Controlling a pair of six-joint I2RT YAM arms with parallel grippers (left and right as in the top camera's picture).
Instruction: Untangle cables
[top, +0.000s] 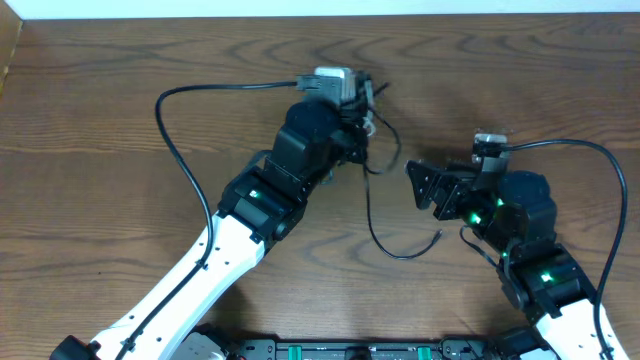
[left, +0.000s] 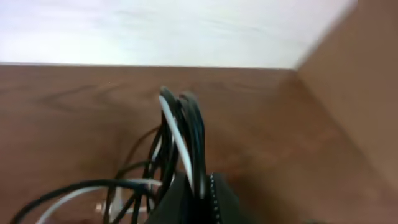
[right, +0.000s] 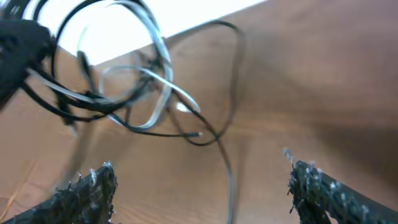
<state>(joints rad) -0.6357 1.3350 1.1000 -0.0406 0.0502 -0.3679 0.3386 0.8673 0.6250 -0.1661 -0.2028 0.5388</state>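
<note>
- I saw a brown wood-grain table running back to a white wall at its far edge.
- My left gripper was clamped tight on the cables, a black bundle with one white strand, held up over the far middle of the table.
- One black strand trailed onto the table toward the near right.
- My right gripper stood wide apart and empty, just right of the bundle.

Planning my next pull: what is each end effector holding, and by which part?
Left end effector pinches the cables at a bunched loop of strands; right end effector open, holding nothing.
</note>
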